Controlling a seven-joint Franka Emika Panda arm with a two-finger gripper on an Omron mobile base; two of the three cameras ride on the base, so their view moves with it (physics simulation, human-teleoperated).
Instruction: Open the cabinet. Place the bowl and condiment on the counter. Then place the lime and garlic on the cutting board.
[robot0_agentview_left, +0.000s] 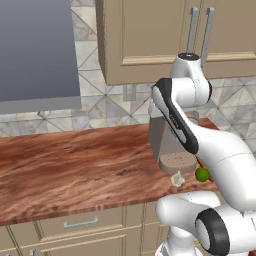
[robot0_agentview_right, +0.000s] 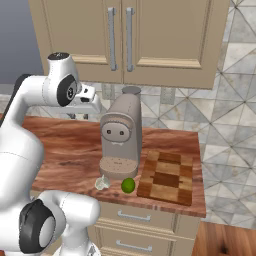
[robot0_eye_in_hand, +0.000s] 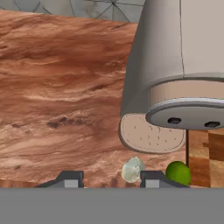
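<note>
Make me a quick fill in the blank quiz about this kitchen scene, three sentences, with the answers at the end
1. The cabinet doors are both ____.
2. The lime and garlic lie on the ____, in front of the coffee machine.
3. The checkered cutting board has ____ on it.

Missing words: closed; counter; nothing
</note>
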